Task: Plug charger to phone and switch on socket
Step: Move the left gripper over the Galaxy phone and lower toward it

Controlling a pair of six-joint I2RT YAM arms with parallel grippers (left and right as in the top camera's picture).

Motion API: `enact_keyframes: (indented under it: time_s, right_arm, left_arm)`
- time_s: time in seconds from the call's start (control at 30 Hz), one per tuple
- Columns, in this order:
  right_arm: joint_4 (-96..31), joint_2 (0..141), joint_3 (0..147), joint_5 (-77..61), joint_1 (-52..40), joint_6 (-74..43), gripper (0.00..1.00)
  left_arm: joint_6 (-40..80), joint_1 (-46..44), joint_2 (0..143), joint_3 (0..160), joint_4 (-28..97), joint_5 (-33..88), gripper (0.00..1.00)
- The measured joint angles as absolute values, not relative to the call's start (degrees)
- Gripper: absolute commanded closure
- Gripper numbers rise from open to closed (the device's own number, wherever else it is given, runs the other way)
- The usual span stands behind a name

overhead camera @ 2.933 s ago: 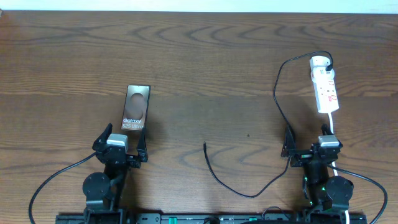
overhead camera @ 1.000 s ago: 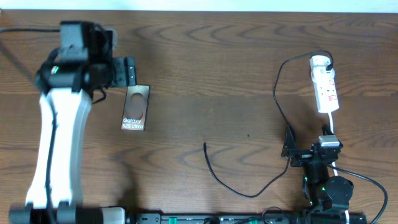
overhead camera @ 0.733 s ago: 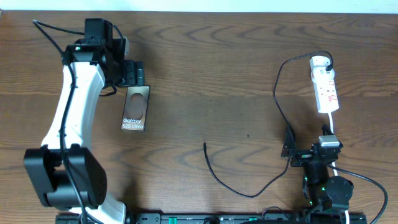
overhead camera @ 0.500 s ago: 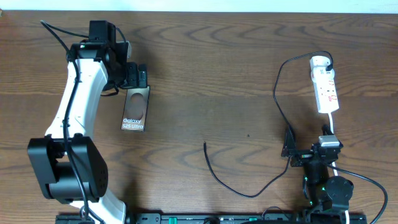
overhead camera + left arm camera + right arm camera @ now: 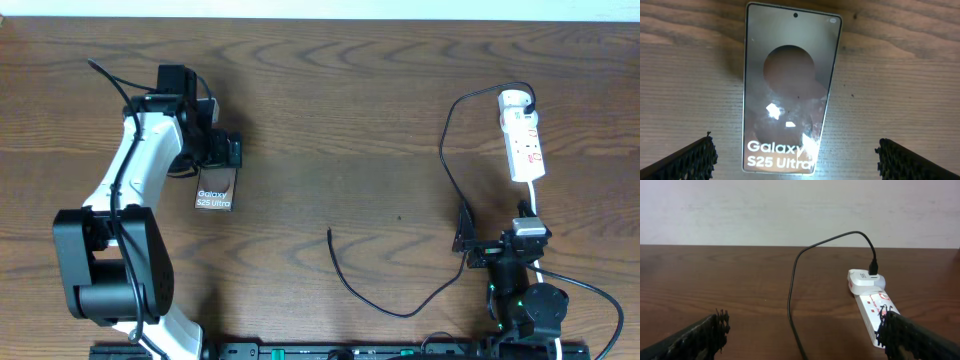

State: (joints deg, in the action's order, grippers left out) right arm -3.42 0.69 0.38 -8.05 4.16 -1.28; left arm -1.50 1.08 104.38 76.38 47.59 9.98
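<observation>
The phone (image 5: pixel 214 193) lies flat and face-up on the surface (image 5: pixel 330 120), left of centre. Its lettered end points toward the robot, and in the overhead view its far end is hidden under the left arm's wrist. On the left wrist camera the phone (image 5: pixel 790 85) fills the frame, and the left jaws are spread wide. One fingertip (image 5: pixel 690 159) sits off each long edge, neither touching the phone. That straddle looks like the set-up for a grip across the width, which would leave the lettered end, likely the port end, free for a plug. How high the jaws hang above the phone I cannot tell.

Out to the right, the charger (image 5: pixel 345 275) has its free end loose on the bare wood, well apart from the phone. From there it loops toward the front edge and climbs to the socket (image 5: pixel 524 140), where its other end is already seated at the far end. The right wrist view shows the socket (image 5: pixel 875 315) with the cable arching out of it.

The right jaws are released too, fingertips (image 5: pixel 707 330) wide apart and holding nothing, with the arm folded low just below the strip. I can't read the switch state from here. My call is that it's early going: the phone needs securing first, then the plug needs fetching.
</observation>
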Motion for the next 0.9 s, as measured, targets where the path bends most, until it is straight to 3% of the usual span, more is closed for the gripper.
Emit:
enact_keyframes:
  time_s: [0.9]
  right_arm:
    - [-3.40, 0.67, 0.38, -8.05, 4.16, -1.28, 0.01]
  left_arm:
    - [-5.02, 1.08, 106.26, 71.79, 37.82, 4.32, 0.02]
